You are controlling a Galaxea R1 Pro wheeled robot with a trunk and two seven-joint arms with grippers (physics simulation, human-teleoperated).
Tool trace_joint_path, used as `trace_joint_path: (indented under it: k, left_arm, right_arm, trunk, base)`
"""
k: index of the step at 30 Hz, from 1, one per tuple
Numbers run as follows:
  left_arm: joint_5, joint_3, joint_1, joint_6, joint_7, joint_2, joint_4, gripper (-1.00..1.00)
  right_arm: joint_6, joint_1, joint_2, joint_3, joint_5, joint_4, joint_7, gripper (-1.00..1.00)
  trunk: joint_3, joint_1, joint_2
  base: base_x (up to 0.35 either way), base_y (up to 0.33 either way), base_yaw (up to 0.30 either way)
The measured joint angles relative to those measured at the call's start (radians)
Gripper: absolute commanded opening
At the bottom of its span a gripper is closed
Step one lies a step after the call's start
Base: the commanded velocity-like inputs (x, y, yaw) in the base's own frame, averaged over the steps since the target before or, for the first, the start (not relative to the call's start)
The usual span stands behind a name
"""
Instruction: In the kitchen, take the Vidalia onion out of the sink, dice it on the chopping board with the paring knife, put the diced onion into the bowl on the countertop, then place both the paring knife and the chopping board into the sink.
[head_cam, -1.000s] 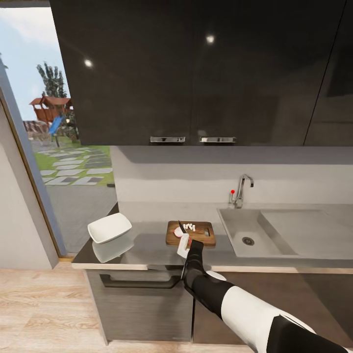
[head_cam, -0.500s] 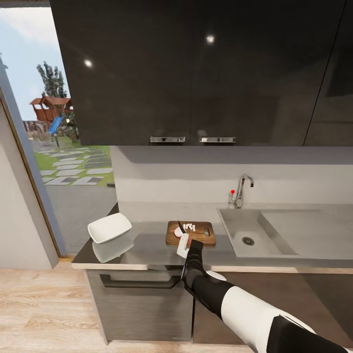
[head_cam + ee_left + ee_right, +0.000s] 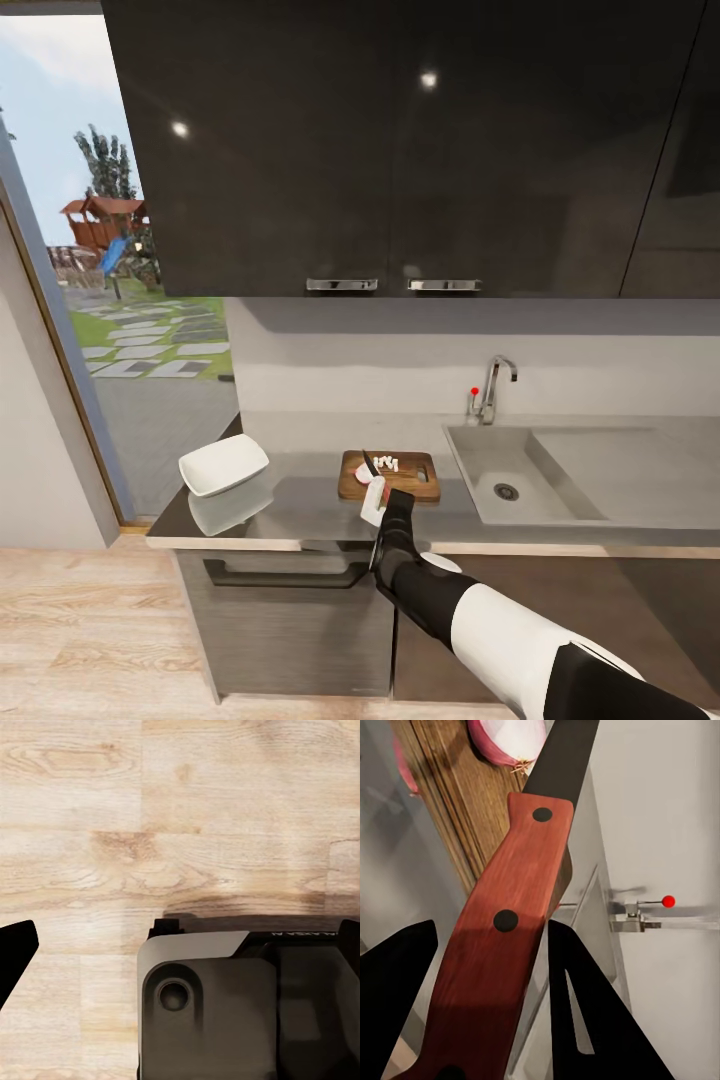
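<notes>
Left gripper hidden from me; left wrist view gives pale wood plank floor (image 3: 180, 810) and dark robot base part (image 3: 240, 1005), so jaw state cannot be told. Printing on base part too blurred to read.

My right gripper (image 3: 375, 497) clamped on red-handled paring knife (image 3: 502, 937), dark blade over brown wooden chopping board (image 3: 389, 476). Pinkish onion half (image 3: 506, 739) cut off by frame edge; white diced pieces (image 3: 388, 463) small, on board.

White squarish bowl (image 3: 223, 465) left on grey steel countertop (image 3: 300, 500). Grey steel sink (image 3: 500, 485) right of board.
</notes>
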Motion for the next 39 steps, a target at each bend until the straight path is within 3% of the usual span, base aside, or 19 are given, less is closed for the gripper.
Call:
trace_joint_path:
  k: [15,39]
  left_arm:
    - [0.000,0.000,0.000,0.000,0.000,0.000,0.000,1.00]
    - [0.000,0.000,0.000,0.000,0.000,0.000,0.000,1.00]
  right_arm:
    - [0.001,0.000,0.000,0.000,-0.001,0.000,0.000,-1.00]
    - [0.000,0.000,0.000,0.000,-0.002,0.000,-0.003,-1.00]
  trunk:
    - [-0.018,0.000,0.000]
    - [-0.019,0.000,0.000]
  base:
    - [0.000,0.000,0.000]
    - [0.059,0.000,0.000]
